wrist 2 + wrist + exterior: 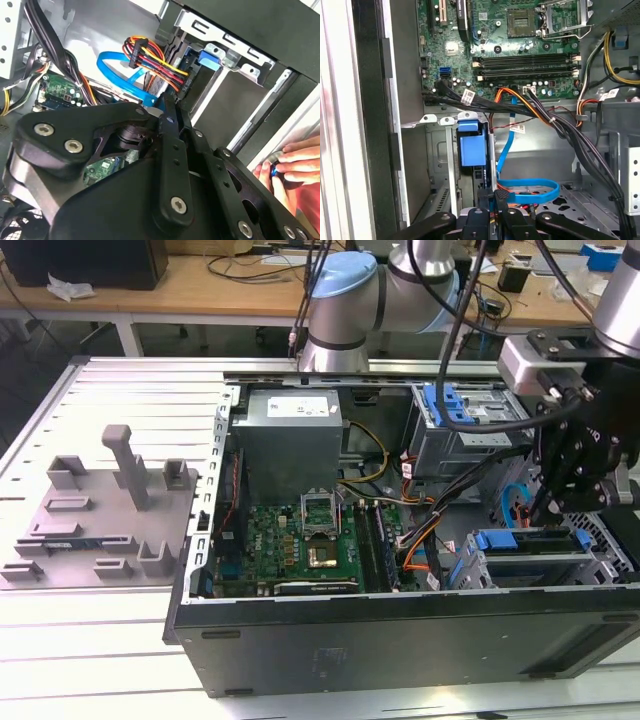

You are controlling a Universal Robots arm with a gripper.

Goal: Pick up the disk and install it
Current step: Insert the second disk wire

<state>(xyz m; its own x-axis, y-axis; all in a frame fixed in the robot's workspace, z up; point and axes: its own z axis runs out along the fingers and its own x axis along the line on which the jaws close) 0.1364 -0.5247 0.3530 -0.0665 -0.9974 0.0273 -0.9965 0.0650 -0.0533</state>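
Gripper (548, 508) is down inside the open PC case (400, 630), just above the lower drive cage (530, 565) on the exterior view's right. In both wrist views the fingers look pressed together with most likely something thin held between them. The disk (525, 540) appears seated in that cage, blue carrier rails at the cage top; its blue handle (471, 150) shows in the first wrist view. Judging by this, insertion looks mostly done — can't confirm it's fully latched. A person's hands hold a small object beyond the case.
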